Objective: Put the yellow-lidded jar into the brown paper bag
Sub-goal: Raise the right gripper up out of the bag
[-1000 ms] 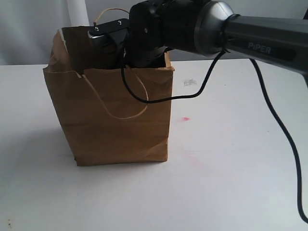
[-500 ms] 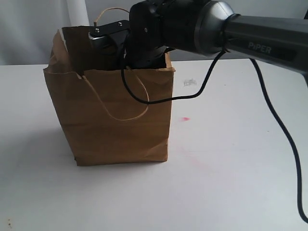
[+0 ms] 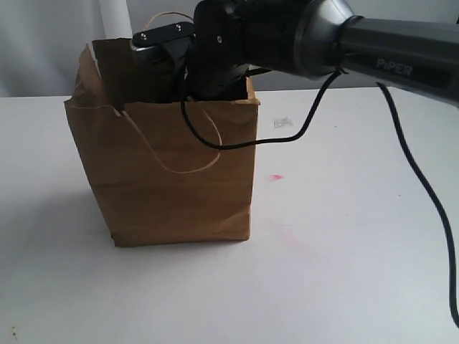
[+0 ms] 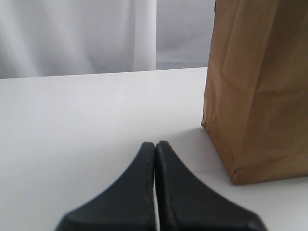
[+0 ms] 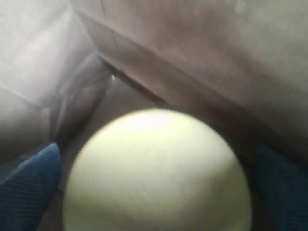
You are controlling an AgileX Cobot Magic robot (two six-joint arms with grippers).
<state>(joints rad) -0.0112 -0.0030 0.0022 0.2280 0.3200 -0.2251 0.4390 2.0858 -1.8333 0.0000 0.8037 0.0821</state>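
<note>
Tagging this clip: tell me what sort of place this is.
Probably a robot lab or test bench: a bare white table, a plain white curtain behind, and a cabled robot arm reaching into a paper bag.

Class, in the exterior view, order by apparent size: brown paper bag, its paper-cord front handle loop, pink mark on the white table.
Largest: brown paper bag.
Next: paper-cord front handle loop, lying within the bag's face.
Smallest: small pink mark, just a spot.
</note>
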